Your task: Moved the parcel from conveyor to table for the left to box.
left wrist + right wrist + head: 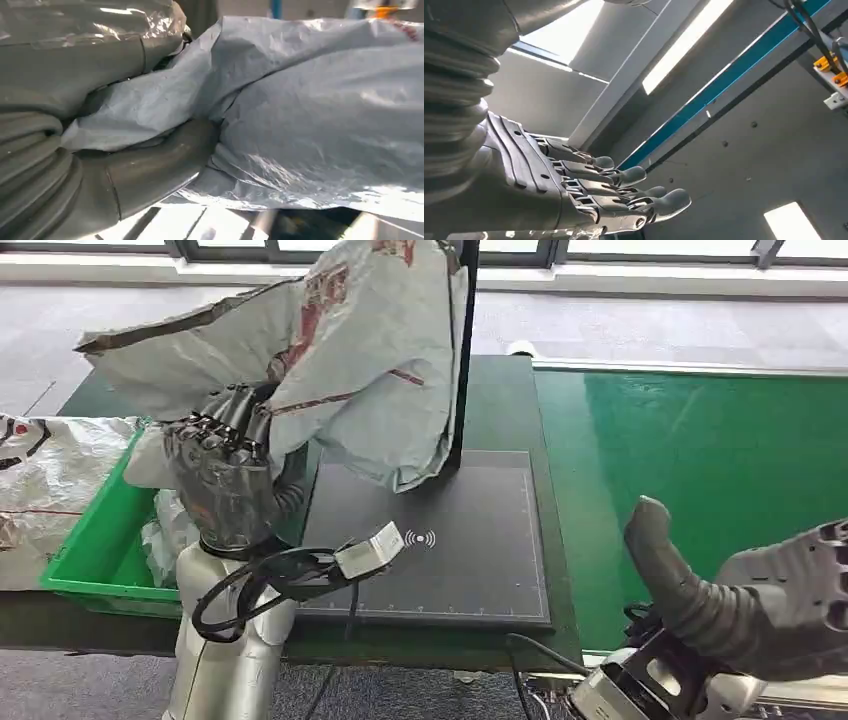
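Head view: the left hand (222, 472) grips a crumpled grey parcel (340, 350), held raised above it and hanging over the black scanner pad (470, 540); a green bin (95, 540) sits just outside this hand, and the green conveyor (700, 460) lies beyond the right hand (760, 590). Left wrist view: the thumb and fingers (150, 170) clamp the parcel's (310, 125) wrinkled plastic. Right wrist view: the right hand (574, 185) is empty, fingers (644, 195) spread, palm facing the ceiling.

black post (466, 350) and held parcel (340, 350) above scanner pad (470, 540)
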Tool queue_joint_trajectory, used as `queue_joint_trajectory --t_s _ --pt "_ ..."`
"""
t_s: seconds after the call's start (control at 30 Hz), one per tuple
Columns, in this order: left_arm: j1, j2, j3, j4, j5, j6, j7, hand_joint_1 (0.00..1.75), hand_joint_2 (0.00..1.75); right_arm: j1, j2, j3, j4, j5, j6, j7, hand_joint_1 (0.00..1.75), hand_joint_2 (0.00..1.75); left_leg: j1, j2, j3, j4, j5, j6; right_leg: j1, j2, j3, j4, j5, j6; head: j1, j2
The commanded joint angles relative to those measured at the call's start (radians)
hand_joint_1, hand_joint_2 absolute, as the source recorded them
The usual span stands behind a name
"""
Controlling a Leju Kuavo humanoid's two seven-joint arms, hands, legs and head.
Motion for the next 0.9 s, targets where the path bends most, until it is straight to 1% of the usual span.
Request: queue_joint_trajectory --t_s 0.03,0.07,0.1,0.13,0.17,0.27,0.3,0.33,0.37,0.4,0.43,0.47,0.53,0.8,0.9 --pt "-0.051 0.029 0.474 0.230 0.063 -0.003 0.038 1.75 1.75 0.064 0.019 -0.018 0.012 -0.015 -0.001 -0.015 0.00 1.75 0.000 0.001 0.003 -0.002 0.001 -0.001 0.001 0.002 0.002 -0.002 0.001 -0.001 0.000 0.000" --pt "-0.072 0.044 0.523 0.290 0.083 -0.003 0.023 1.75 1.75 0.062 0.019 -0.015 0.011 -0.010 -0.001 -0.008 0.00 1.75 0.000 0.001 0.006 -0.006 0.003 -0.001 0.001 0.002 0.004 -0.005 0.002 -0.002 0.000 0.000" --pt "-0.124 0.048 0.602 0.386 0.090 -0.003 -0.002 1.75 1.75 0.063 0.019 -0.009 0.007 -0.003 -0.001 0.000 0.00 1.75 0.000 0.001 0.006 -0.005 0.002 -0.001 0.001 0.001 0.004 -0.003 0.001 -0.001 0.000 0.000" --pt "-0.131 0.003 0.700 0.397 0.087 -0.003 -0.093 1.75 1.75 0.051 0.019 -0.004 0.014 0.009 -0.001 0.014 0.00 1.75 0.000 0.000 0.006 -0.006 0.003 -0.002 0.001 0.001 0.005 -0.005 0.002 -0.002 0.000 0.000" --pt "-0.160 -0.012 0.799 0.459 0.094 -0.003 -0.153 1.75 1.75 0.070 0.019 -0.007 0.004 0.001 -0.001 0.001 0.00 1.75 -0.001 0.001 0.005 -0.003 0.002 -0.002 0.001 0.001 0.004 -0.001 0.001 -0.001 0.000 0.000" --pt "-0.153 -0.007 0.804 0.470 0.095 -0.003 -0.142 1.75 1.75 0.073 0.019 -0.008 0.005 -0.003 -0.001 -0.003 0.00 1.75 0.001 0.001 0.004 -0.004 0.004 -0.003 0.003 0.002 0.003 -0.004 0.003 -0.003 0.000 0.000" --pt "-0.175 0.051 0.800 0.563 0.101 -0.003 -0.087 1.75 1.75 0.072 0.019 -0.007 0.006 -0.001 -0.001 0.001 0.00 1.75 0.001 0.000 0.003 -0.003 0.004 -0.003 0.003 0.001 0.002 -0.002 0.003 -0.004 0.000 0.000" --pt "-0.171 0.022 0.796 0.568 0.092 -0.003 -0.042 1.75 1.75 0.074 0.019 -0.006 0.008 -0.004 -0.001 -0.004 0.00 1.75 0.001 0.000 0.004 -0.004 0.004 -0.003 0.003 0.001 0.003 -0.004 0.003 -0.004 0.000 0.000" --pt "-0.185 0.108 0.800 0.671 0.142 -0.003 -0.032 1.75 1.75 0.074 0.019 -0.005 0.013 -0.011 -0.001 -0.010 0.00 1.75 0.000 -0.001 0.003 -0.003 0.004 -0.003 0.002 0.000 0.002 -0.002 0.002 -0.004 0.000 0.000" --pt "-0.171 0.047 0.795 0.651 0.076 -0.003 0.015 1.75 1.75 0.067 0.019 -0.003 0.020 -0.005 -0.001 -0.004 0.00 1.75 0.001 -0.002 0.004 -0.004 0.004 -0.003 0.003 -0.001 0.003 -0.004 0.002 -0.004 0.000 0.000" --pt "-0.192 0.048 0.800 0.680 0.054 -0.003 0.038 1.75 1.75 0.049 0.019 0.017 0.025 0.027 -0.001 0.034 0.00 1.75 0.000 -0.002 0.004 -0.003 0.004 -0.003 0.002 -0.001 0.003 -0.002 0.002 -0.004 0.000 0.000" --pt "-0.182 0.059 0.816 0.711 0.072 -0.003 0.031 1.75 1.75 0.067 0.019 0.019 0.016 0.024 -0.001 0.025 0.00 1.75 0.001 -0.002 0.005 -0.005 0.005 -0.003 0.002 -0.001 0.004 -0.004 0.003 -0.004 0.000 0.000" --pt "-0.193 0.060 0.839 0.756 0.055 -0.003 0.032 1.75 1.75 0.065 0.019 0.007 0.032 0.010 -0.001 0.005 0.00 1.75 0.001 0.000 0.004 -0.005 0.004 -0.003 0.002 0.001 0.003 -0.004 0.003 -0.004 0.000 0.000" --pt "-0.208 0.063 0.840 0.803 0.039 -0.003 0.052 1.75 1.75 0.067 0.019 0.005 0.037 0.005 -0.001 -0.001 0.00 1.75 0.001 -0.002 0.002 -0.003 0.004 -0.003 0.003 -0.001 0.002 -0.003 0.003 -0.004 0.000 0.000" --pt "-0.208 0.063 0.840 0.803 0.039 -0.003 0.052 1.75 1.75 0.067 0.019 0.005 0.037 0.005 -0.001 -0.001 0.00 1.75 0.002 0.000 0.001 -0.002 0.004 -0.003 0.003 0.000 0.001 -0.002 0.003 -0.004 0.000 0.000"
